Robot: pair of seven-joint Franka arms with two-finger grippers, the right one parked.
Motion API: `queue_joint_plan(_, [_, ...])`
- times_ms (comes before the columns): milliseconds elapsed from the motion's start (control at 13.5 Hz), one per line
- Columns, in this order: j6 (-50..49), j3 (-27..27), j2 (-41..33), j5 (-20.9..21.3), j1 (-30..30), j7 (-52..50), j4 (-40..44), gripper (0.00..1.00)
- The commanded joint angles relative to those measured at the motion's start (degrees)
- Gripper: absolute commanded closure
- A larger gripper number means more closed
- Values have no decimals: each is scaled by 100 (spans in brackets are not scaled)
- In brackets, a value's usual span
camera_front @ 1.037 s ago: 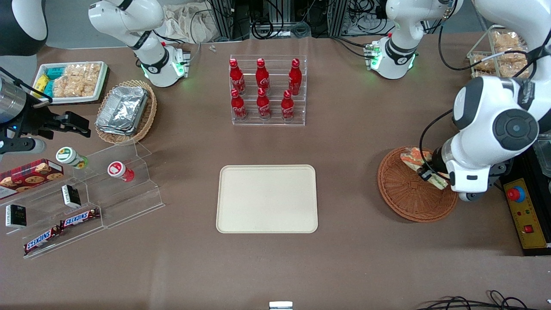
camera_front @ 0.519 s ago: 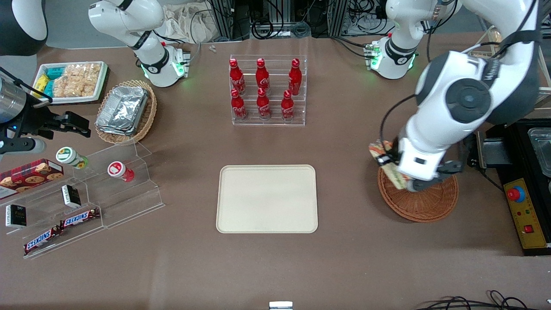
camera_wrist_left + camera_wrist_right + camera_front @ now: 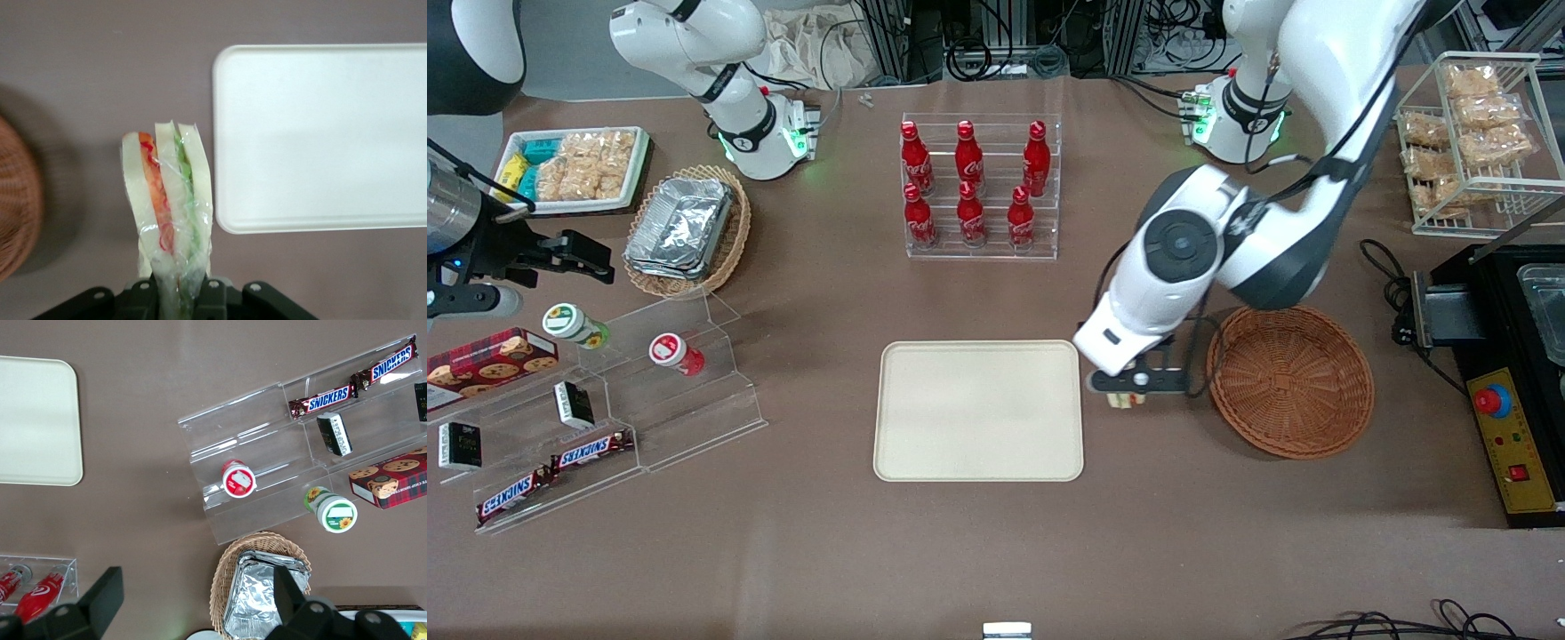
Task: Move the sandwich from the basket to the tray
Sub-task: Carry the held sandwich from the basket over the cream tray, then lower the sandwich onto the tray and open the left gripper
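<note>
The sandwich (image 3: 170,200), a plastic-wrapped wedge of pale bread with red and green filling, hangs above the bare table between the basket and the tray. My left gripper (image 3: 179,293) is shut on its lower end; in the front view the gripper (image 3: 1129,384) sits just off the tray's edge, with only a pale bit of the sandwich (image 3: 1126,401) showing below it. The reddish-brown wicker basket (image 3: 1289,380) stands empty toward the working arm's end. The cream tray (image 3: 978,411) lies flat in the middle of the table with nothing on it; the same tray (image 3: 320,133) shows beside the sandwich.
A clear rack of red cola bottles (image 3: 980,187) stands farther from the front camera than the tray. A tan basket of foil containers (image 3: 687,229), a white snack tray (image 3: 574,167) and a clear stepped display stand (image 3: 605,400) lie toward the parked arm's end. A wire rack of snacks (image 3: 1467,133) and a black control box (image 3: 1516,444) are near the working arm.
The left arm has lifted the sandwich out of the basket and carried it sideways toward the tray. The basket is now empty.
</note>
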Motion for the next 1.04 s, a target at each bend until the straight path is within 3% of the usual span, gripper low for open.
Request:
queue_joint_plan(0, [389, -16, 748, 123, -82, 184, 501, 100])
queue_joint_plan(222, [1286, 11, 1276, 219, -257, 158, 510, 100])
queue_joint_plan(370, [1787, 28, 1558, 719, -363, 62, 510, 100])
queue_joint_plan(741, [1921, 37, 1857, 783, -355, 141, 440, 99])
queue_joint_plan(815, [1913, 37, 1893, 774, -355, 106, 440, 87])
queue_joint_plan(889, [1895, 37, 1876, 722, -355, 36, 440, 55])
queue_joint_plan(963, [1852, 37, 1841, 695, -355, -52, 440, 1])
